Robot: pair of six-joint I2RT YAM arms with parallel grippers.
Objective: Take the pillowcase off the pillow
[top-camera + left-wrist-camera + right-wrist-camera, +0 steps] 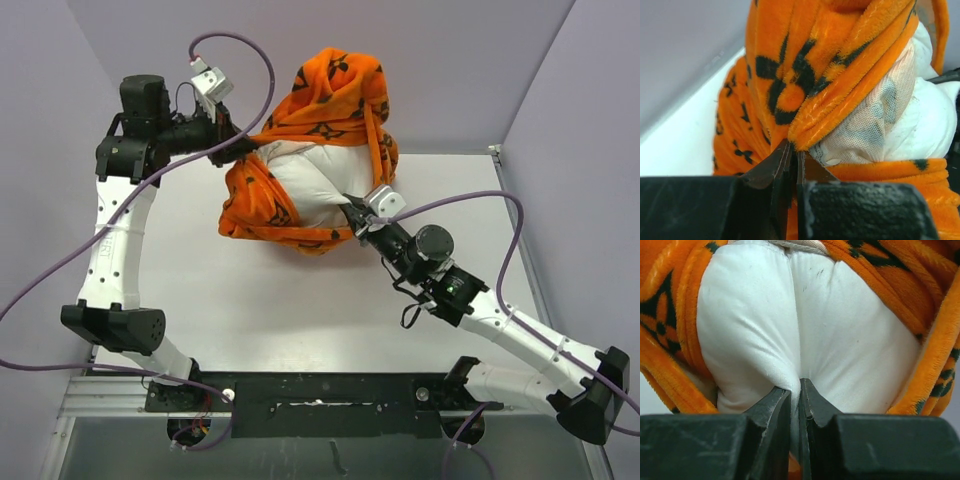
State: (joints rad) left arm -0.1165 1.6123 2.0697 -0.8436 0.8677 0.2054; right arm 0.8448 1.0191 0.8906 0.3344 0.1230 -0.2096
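Pillowcase (335,95): bunched at far side of table (300,310), partly peeled off pillow (315,180). I see left gripper (243,148) clamped on its orange hem, right gripper (352,213) pinching white pillow fabric.

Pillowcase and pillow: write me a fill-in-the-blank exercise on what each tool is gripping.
1. The left tool grips a fold of the pillowcase, whose fabric is ____ with dark motifs.
2. The right tool pinches the pillow, which is plain ____.
3. Both tools are ____, not open.

Missing words: orange; white; shut.
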